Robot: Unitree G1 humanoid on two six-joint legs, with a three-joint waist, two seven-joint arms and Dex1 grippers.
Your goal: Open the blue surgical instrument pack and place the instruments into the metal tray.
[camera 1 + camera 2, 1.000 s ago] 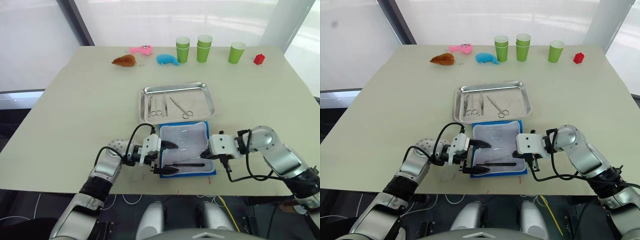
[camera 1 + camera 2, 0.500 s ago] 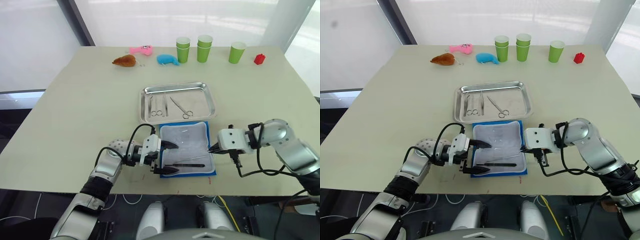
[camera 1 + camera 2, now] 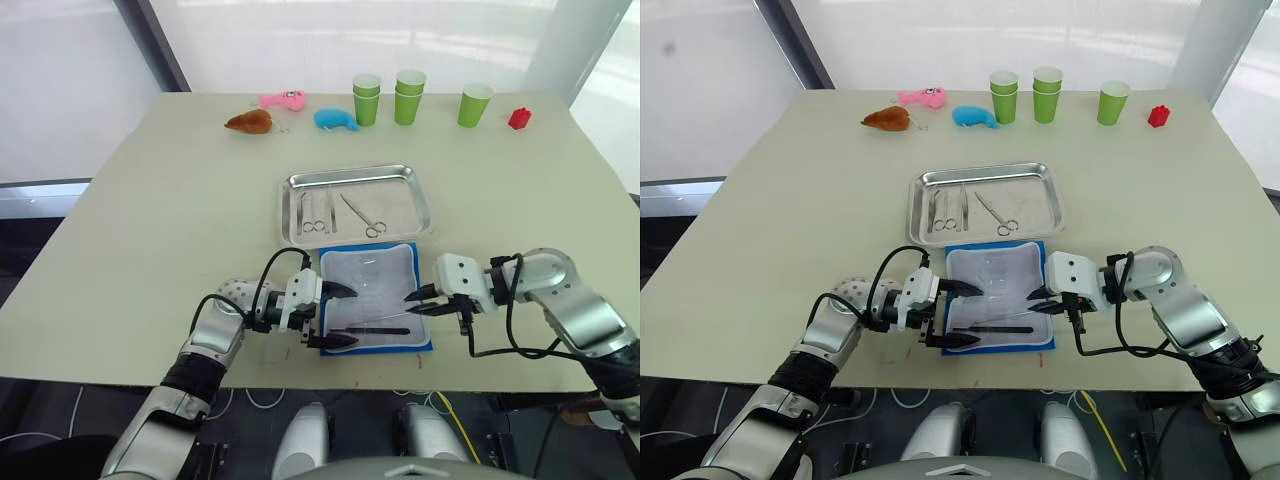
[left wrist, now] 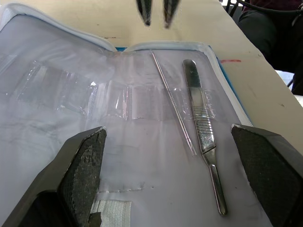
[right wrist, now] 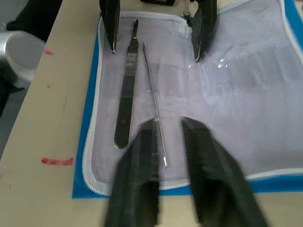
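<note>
Tool on the left (image 3: 338,314), spread wide, straddles the open blue surgical instrument pack (image 3: 372,296) at the worktop's (image 3: 150,220) 6 o'clock edge; right tool (image 3: 412,303), narrowly parted, hovers empty over its right edge. Four instruments (image 3: 336,212) lie in the metal tray (image 3: 356,177) just beyond. Left wrist view: two tools remain on the lining, a flat handle (image 4: 200,127) and a thin probe (image 4: 173,108). Right wrist view: same pair.

Daylight came from the bright, washed-out windows beyond the table's (image 3: 150,220) far edge and lit the tabletop evenly, with only faint shadows. The metal tray (image 3: 356,179) near the table's middle glinted along its rim. In the right wrist view, the right gripper's (image 5: 169,142) fingers were blurred; the clear pockets in the left wrist view threw soft glare.
</note>
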